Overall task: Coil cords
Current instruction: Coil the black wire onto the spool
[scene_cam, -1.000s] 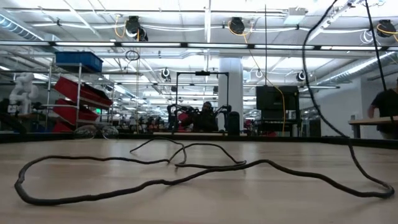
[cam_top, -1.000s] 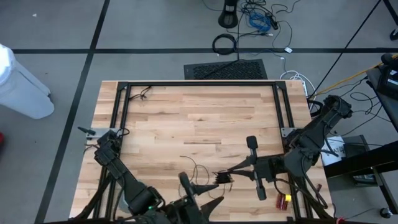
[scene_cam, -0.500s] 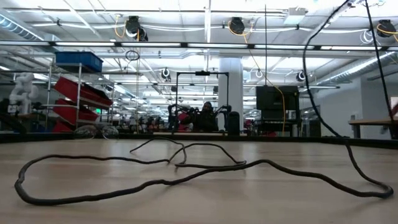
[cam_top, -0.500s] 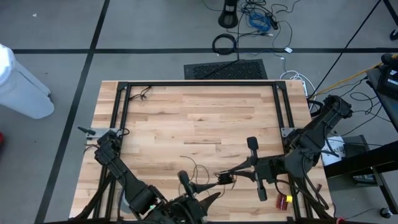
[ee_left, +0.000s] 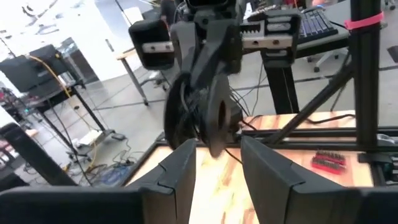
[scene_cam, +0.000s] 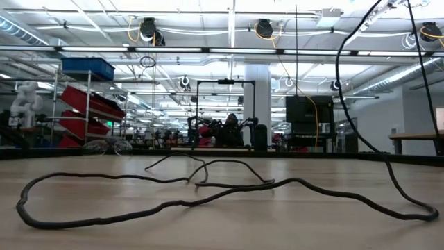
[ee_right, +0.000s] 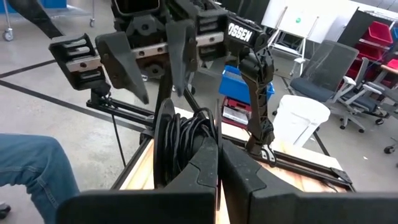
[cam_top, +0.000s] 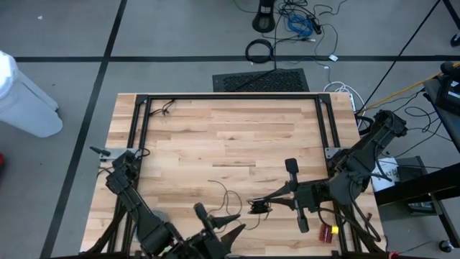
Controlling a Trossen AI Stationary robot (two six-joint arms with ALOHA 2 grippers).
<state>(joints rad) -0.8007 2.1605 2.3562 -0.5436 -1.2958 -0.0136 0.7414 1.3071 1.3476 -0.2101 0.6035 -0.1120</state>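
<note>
**Coiling, mid-wind**

Shifted leftward at bottom centre: left gripper [cam_top: 228, 224], fingers spread, empty. Right gripper [cam_top: 256, 207], lower centre, pinches the disc [ee_right: 166, 144] with wound wire [scene_cam: 208, 191]; slack lies on table [cam_top: 230, 137]. Next: left regrasps disc.

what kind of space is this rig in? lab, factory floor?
Probably a large open robotics lab or workshop. The low view shows a high white ceiling with hanging yellow cord reels, red and blue shelving bins, and another dark robot-arm rig beyond the light wooden table.
</note>
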